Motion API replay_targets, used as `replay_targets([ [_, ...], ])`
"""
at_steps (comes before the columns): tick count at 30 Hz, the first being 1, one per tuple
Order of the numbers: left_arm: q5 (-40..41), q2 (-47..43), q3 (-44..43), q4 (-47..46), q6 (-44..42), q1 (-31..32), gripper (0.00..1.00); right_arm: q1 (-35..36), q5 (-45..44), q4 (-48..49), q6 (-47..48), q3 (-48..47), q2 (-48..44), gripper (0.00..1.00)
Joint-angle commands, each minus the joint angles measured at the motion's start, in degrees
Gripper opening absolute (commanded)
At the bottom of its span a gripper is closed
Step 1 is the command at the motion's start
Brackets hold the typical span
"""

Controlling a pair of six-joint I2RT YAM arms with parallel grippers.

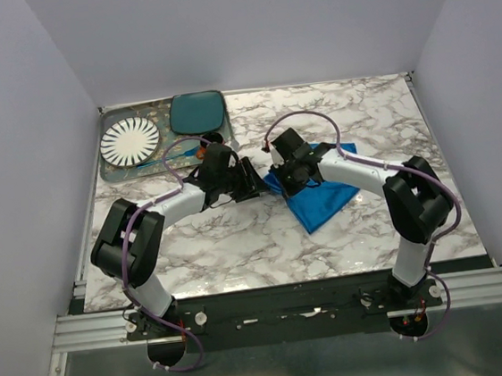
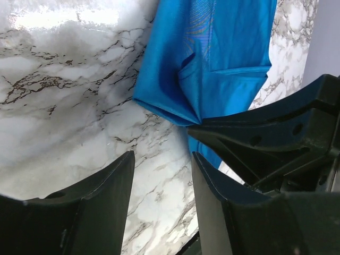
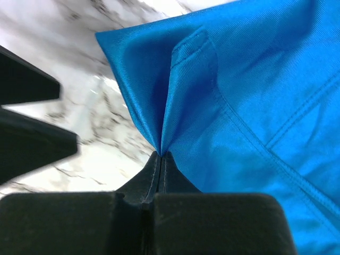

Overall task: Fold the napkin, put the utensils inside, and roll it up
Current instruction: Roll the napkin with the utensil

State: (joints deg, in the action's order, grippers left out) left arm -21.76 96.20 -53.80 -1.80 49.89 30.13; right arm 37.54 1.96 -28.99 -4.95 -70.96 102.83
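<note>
1. The right end effector (image 3: 161,158) is shut tight, pinching a fold of the blue napkin (image 3: 239,95).
2. The left end effector (image 2: 162,159) is half open and holds nothing, at the napkin's 9 o'clock.
3. The napkin lies near the middle of the worktop (image 1: 239,243), maybe slightly toward 3 o'clock.

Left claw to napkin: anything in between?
Left wrist view: only bare marble table between the left claw and the napkin. The right claw, shut on the napkin, sits alongside.
</note>
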Motion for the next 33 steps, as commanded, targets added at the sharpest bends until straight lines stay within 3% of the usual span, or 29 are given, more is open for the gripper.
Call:
replay_targets([
  [1,-1.4,-2.2,1.3,-1.7,1.8,0.2,0.61,0.3,8.1,-1.8,-0.3,-3.6,4.7,0.01],
  [7,1.2,-1.3,0.6,1.4,5.3,0.2,0.79,0.3,10.3,0.5,-0.7,-2.6,5.2,0.01],
  [11,1.0,1.4,-1.2,0.9,8.1,0.2,0.84,0.4,10.9,0.9,-0.8,-2.6,5.4,0.01],
  [22,2.2,9.4,-4.9,-2.3,10.9,0.1,0.72,0.3,11.6,3.4,-1.5,-0.9,4.1,0.01],
  [29,5.9,10.7,-6.8,-1.7,9.5,0.2,0.72,0.3,10.8,3.7,-1.1,-0.2,3.7,0.01],
  [33,6.7,12.3,-6.7,-1.8,9.7,0.1,0.63,0.4,10.6,3.9,-1.1,-0.2,3.7,0.01],
])
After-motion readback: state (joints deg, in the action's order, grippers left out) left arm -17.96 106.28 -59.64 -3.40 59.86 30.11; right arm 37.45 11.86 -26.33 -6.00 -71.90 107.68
